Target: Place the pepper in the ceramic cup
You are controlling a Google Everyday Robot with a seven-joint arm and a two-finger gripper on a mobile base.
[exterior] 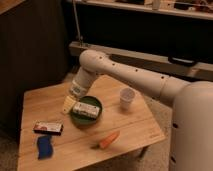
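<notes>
We have our arm (pixel 135 77) stretched from the white base (pixel 192 125) at right, up and left to a bent elbow (pixel 92 60). From there the forearm (pixel 84 75) drops steeply to the wrist (pixel 76 90). The gripper (pixel 69 103) hangs below, pointing down, left of centre.

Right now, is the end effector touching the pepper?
Apart. The camera view shows the end effector at the left of the green plate, while the pepper lies near the front edge of the table, bare wood between them.
</notes>
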